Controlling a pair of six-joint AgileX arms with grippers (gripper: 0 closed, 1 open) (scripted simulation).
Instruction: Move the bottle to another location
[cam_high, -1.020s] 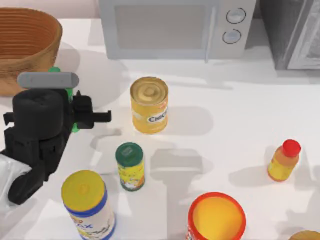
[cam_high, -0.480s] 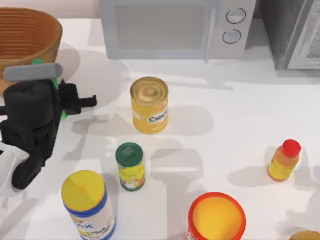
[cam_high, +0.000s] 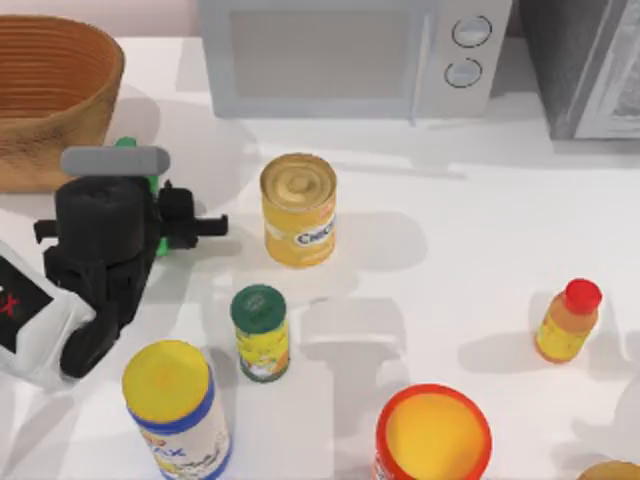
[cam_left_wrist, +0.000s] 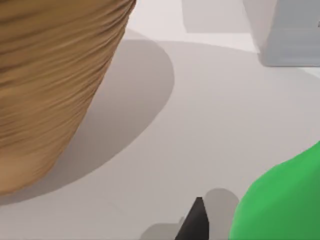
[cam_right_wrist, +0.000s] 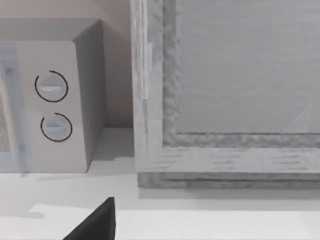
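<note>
Since half a second ago the left arm has swung back rightward and slightly down the top view, carrying the bottle with it, away from the wicker basket at the upper left. I read this as the transport step well underway, with a set-down spot on the desk not yet reached.

At the left of the frame, the left claw sits low over the desk, its black wrist bulk hiding most of the bottle; green patches show at its top and beside the fingers. The claw looks clamped on the bottle, and the left wrist view shows the green body close against a dark fingertip, the basket wall looming beside it.

Moving right, the yellow can, the small green-lidded jar and the blue-banded canister stand near the arm's path and could be knocked. Farther right stand the orange tub and the red-capped bottle.

The right arm is parked; its wrist view mostly faces the grey cabinet, and whether its claw is open I cannot tell.
</note>
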